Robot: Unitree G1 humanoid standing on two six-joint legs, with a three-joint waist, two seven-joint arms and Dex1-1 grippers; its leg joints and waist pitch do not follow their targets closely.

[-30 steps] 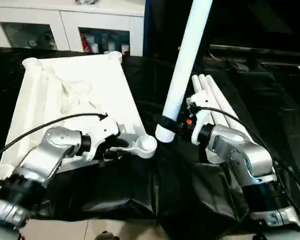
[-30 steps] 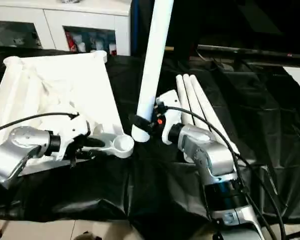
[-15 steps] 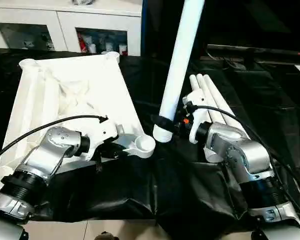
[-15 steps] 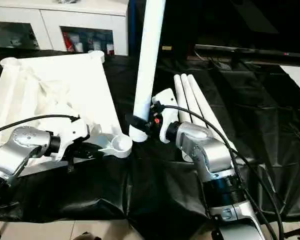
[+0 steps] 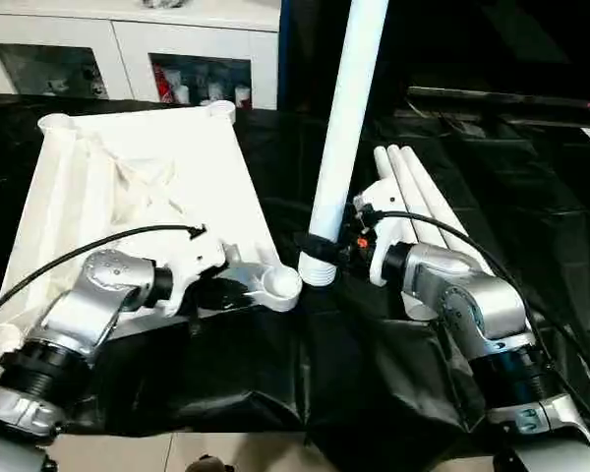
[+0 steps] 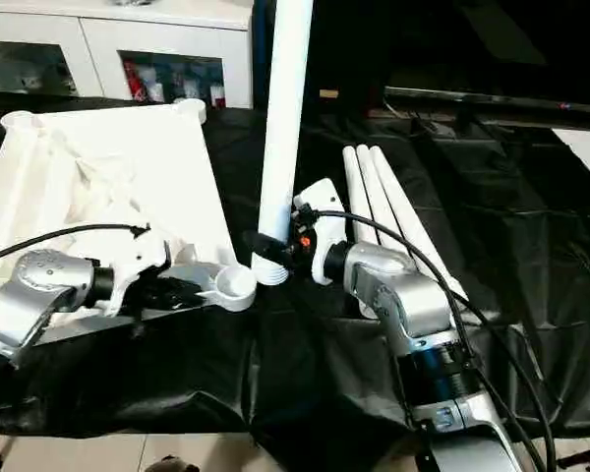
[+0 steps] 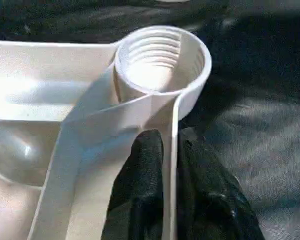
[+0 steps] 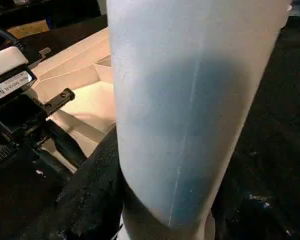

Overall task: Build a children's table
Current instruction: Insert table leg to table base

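White tabletop (image 5: 147, 187) underside up, threaded corner socket (image 5: 279, 285) near upright leg (image 5: 344, 128); three spare legs (image 5: 423, 202) lying beside.

Counting one white tabletop (image 5: 147, 187) lying underside up, four round corner sockets in sight on it: two at the far end, two near (image 5: 280, 286). Four white legs total: one upright (image 5: 344, 138), three lying side by side (image 5: 423, 202) on the black-covered table (image 5: 531, 197). Two grippers, left (image 5: 226, 292) and right (image 5: 320, 248). One white cabinet (image 5: 128, 49) at the back, two glass doors.
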